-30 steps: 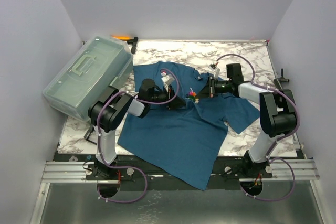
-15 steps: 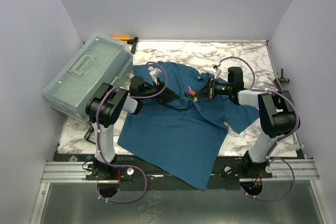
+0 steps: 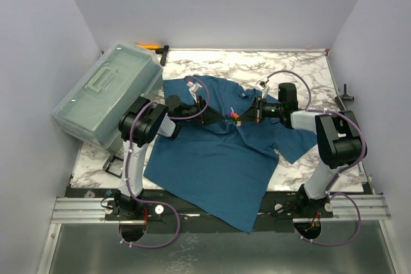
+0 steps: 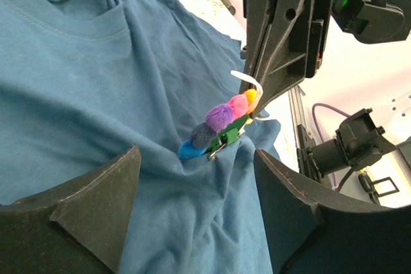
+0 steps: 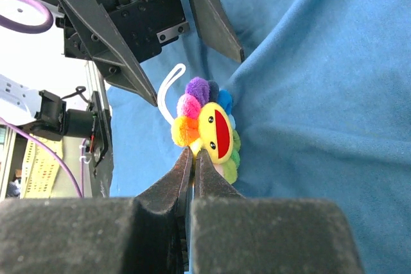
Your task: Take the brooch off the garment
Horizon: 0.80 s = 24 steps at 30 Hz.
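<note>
The teal T-shirt (image 3: 218, 165) lies spread on the marble table. The flower-like brooch (image 3: 233, 117) sits on raised cloth below the neck. In the right wrist view the brooch (image 5: 209, 129) shows a yellow face and coloured pompoms, and my right gripper (image 5: 194, 153) is shut on its edge. My right gripper (image 3: 242, 117) reaches it from the right. My left gripper (image 3: 215, 115) is open, just left of the brooch. In the left wrist view its fingers (image 4: 96, 210) straddle wrinkled cloth (image 4: 96, 81), with the brooch (image 4: 221, 123) just ahead.
A translucent plastic toolbox (image 3: 106, 94) stands at the left. An orange-handled tool (image 3: 151, 46) lies behind it at the back wall. A small black fixture (image 3: 345, 94) sits at the table's right edge. White walls enclose the marble table (image 3: 302, 68).
My left gripper has moved toward the back wall along the shirt, close to the brooch, and its wrist has turned. My right gripper has stayed on the brooch.
</note>
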Each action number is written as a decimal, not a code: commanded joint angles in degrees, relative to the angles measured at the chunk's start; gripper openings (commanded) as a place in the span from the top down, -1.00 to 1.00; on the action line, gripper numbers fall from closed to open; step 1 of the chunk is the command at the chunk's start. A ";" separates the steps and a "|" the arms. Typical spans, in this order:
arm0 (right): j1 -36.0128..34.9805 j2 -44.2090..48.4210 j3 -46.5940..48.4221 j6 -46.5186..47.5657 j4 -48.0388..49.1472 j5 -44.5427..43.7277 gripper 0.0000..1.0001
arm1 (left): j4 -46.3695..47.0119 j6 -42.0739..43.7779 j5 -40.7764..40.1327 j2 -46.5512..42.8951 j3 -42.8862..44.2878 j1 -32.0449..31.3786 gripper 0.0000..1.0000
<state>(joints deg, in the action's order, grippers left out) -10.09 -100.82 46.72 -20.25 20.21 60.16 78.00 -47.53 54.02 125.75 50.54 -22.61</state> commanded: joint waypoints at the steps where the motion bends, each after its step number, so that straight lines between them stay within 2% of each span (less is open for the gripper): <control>1: -0.31 1.41 -0.91 1.97 -1.39 2.13 0.99 | 4.60 -1.14 2.80 2.37 1.66 -1.80 -0.41; 8: -0.37 1.32 -1.15 2.34 -1.58 3.35 0.99 | 5.38 -1.57 2.40 3.31 2.19 -2.09 -0.18; 10: -0.31 1.22 -1.13 2.64 -2.12 3.81 0.99 | 5.44 -1.56 1.96 3.32 2.32 -2.09 -0.18; 13: -0.34 1.49 -1.31 2.87 -2.29 4.31 0.99 | 5.45 -1.17 1.11 3.81 2.53 -2.09 -0.34; 15: -0.37 1.71 -1.47 2.95 -2.34 4.59 0.99 | 5.59 -1.28 1.36 4.42 3.09 -2.17 -0.37; 20: -0.36 1.62 -1.38 3.02 -2.38 4.89 0.99 | 8.88 -3.22 4.19 5.86 4.38 -2.96 -0.36; 24: -0.35 1.49 -1.37 3.11 -2.56 4.89 0.99 | 8.90 -2.28 5.19 5.46 4.05 -3.56 -0.20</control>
<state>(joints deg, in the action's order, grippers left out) -10.09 -100.79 45.89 -18.33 19.11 63.20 82.48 -50.26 56.12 130.47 54.15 -25.26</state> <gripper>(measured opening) 0.012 0.645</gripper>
